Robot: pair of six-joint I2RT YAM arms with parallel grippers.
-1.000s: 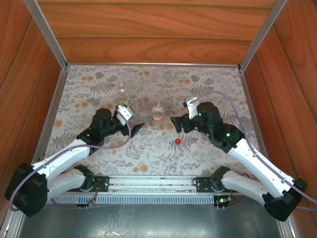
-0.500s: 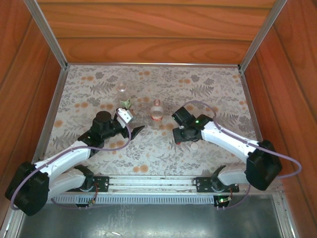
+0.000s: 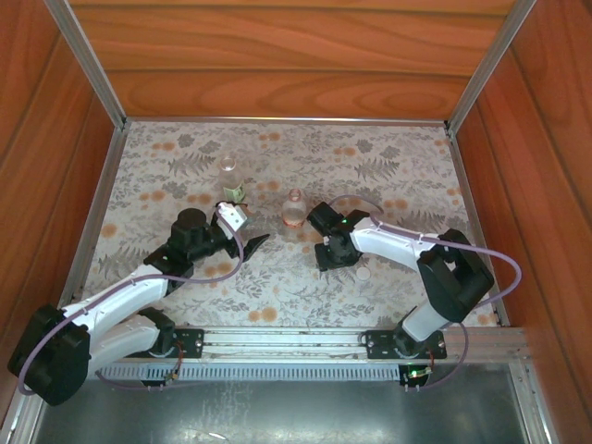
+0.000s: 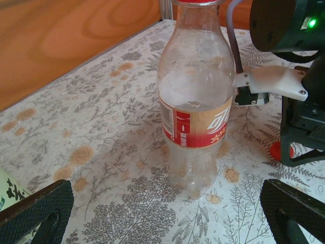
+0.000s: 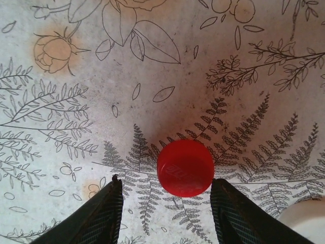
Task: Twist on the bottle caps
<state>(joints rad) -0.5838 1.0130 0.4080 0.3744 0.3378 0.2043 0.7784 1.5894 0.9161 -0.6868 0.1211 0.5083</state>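
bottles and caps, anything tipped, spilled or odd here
Nothing stands out. The pink-label bottle and the green-label bottle stand upright, nothing spilled. The red cap lies flat between the right gripper jaws, with the white cap beside it.

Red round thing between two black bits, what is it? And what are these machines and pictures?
That is a red bottle cap lying on a flowered table. The black bits are a robot arm's jaws. They stand open on either side of the cap, not yet squeezing it. That picture comes from a camera on the wrist of the right arm. The picture from high up shows both arms. The left arm has its jaws wide open, and its wrist camera looks at a clear bottle with a red label. A second bottle stands farther back, and a white cap lies near the red one. Nothing is held.
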